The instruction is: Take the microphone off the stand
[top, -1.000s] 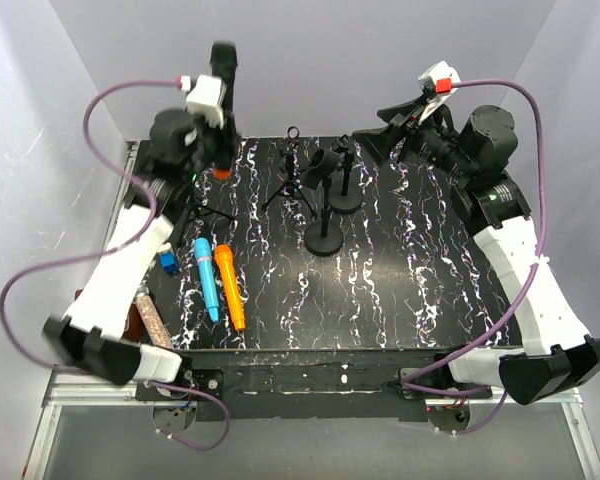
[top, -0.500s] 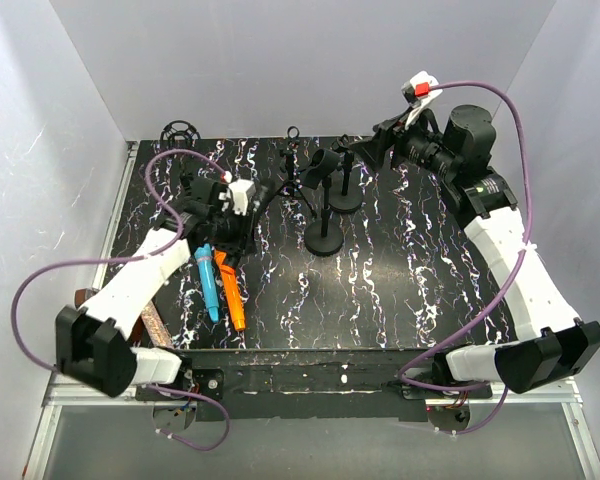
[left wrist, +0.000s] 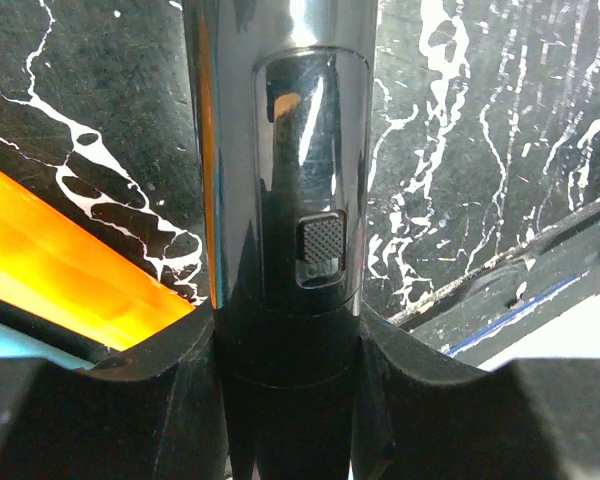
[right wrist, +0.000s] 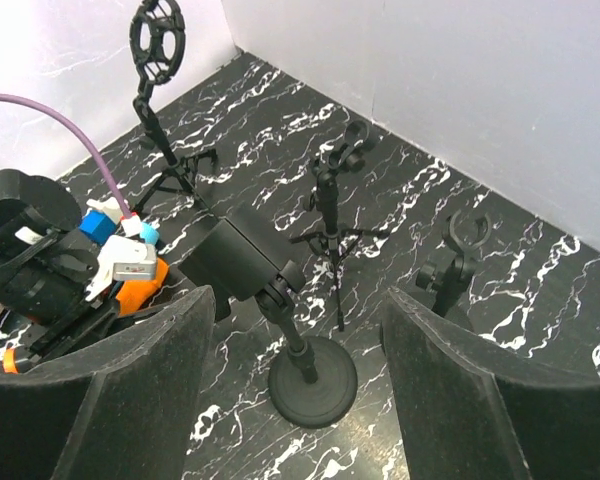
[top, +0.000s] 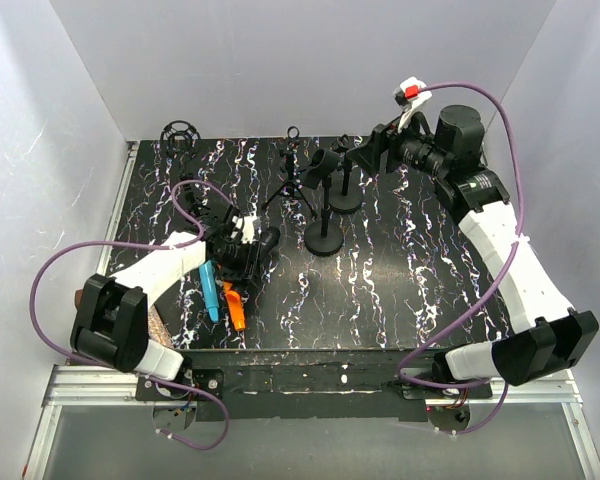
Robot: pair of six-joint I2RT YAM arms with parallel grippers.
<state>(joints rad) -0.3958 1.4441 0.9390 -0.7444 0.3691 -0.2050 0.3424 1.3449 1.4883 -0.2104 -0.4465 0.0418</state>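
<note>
My left gripper [top: 252, 250] is low over the table's left side, shut on a glossy black microphone [left wrist: 298, 180] with a small switch; in the left wrist view its fingers [left wrist: 130, 400] clamp the handle. The microphone lies next to an orange microphone [top: 235, 305] and a blue microphone [top: 210, 290]. The shock-mount stand [top: 178, 133] at the back left holds nothing. My right gripper [top: 372, 150] is open and empty, high at the back right, looking down on a round-base stand [right wrist: 313, 380] with a black holder [right wrist: 235, 262].
A tripod stand [top: 293, 180] and a second round-base clip stand [top: 345, 198] stand at the back centre. The first round-base stand [top: 323, 238] is in front of them. A brown object [top: 80, 298] lies off the table's left edge. White walls close the sides.
My left arm has come down from the back-left shock-mount stand to the table beside the coloured microphones, with the black microphone in it. My right gripper has shifted a little to the left.
</note>
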